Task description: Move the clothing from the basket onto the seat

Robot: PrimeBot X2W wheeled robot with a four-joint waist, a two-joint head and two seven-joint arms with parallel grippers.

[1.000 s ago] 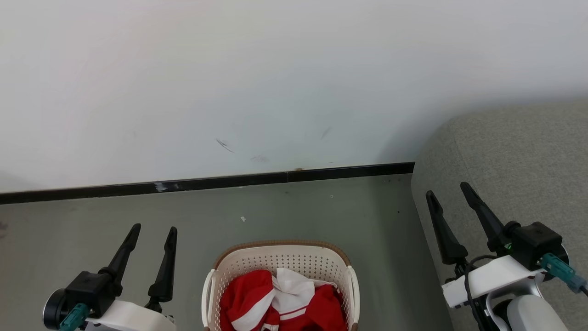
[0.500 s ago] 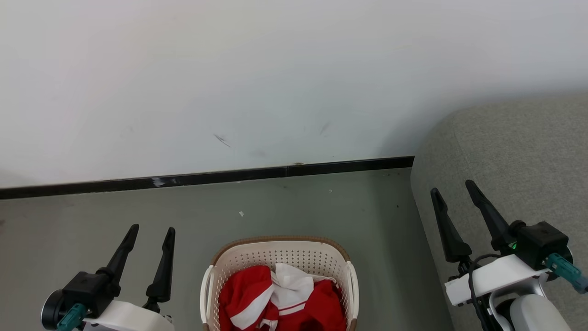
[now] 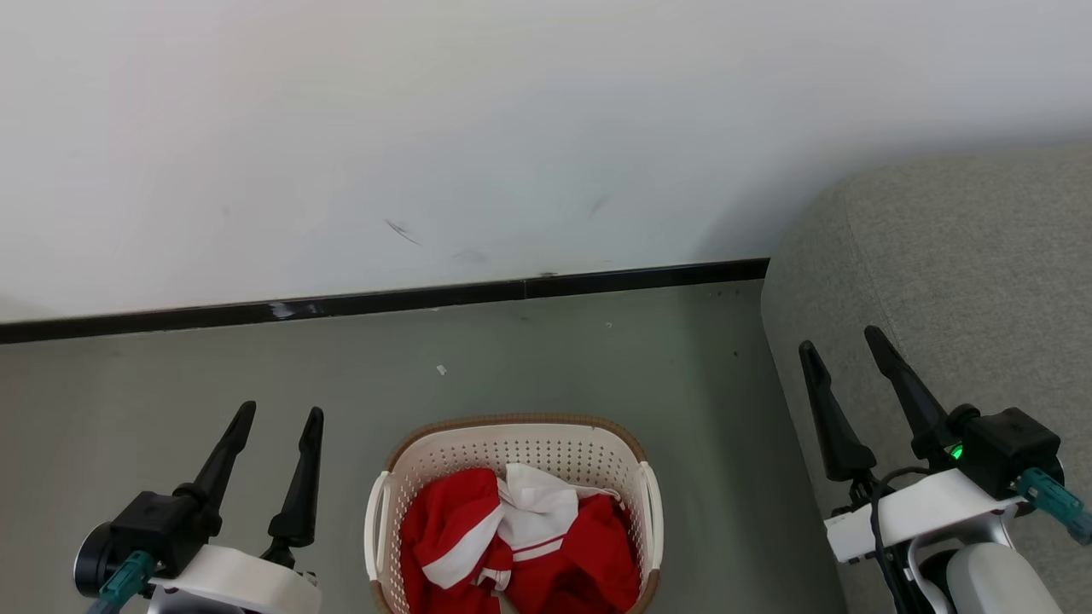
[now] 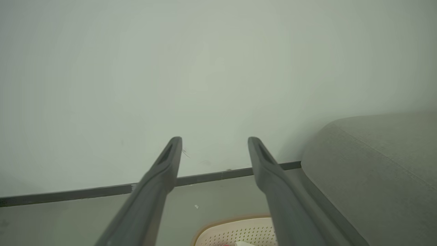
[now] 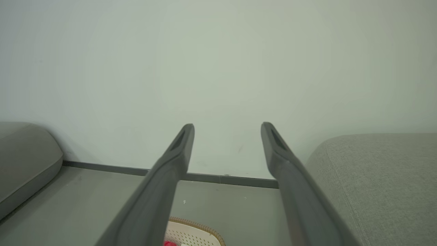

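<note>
Cream-white perforated plastic basket, oval, brown woven-look rim, smooth side handles, sits on a matte grey-green floor. Crumpled red fabric clothing with white panels and thin striped trim lies bunched inside the basket in soft folds, nothing touching it. Large grey coarse-weave upholstered seat with a rounded corner stands right of the basket, a strip of floor between them. Behind the basket runs a glossy black baseboard under a plain white wall with a few dark scuffs. Left gripper hovers left of the basket, apart from it, its two long dark tapered fingers spread wide and empty, pointing toward the wall. Right gripper is right of the basket, seen against the seat's edge, fingers likewise wide apart with nothing between them, leaning slightly left. Against half a second ago the whole head view has slid: the baseboard sits higher and more of the basket shows. That is camera tilt; the things have not shifted, and both grippers keep the same pose.
</note>
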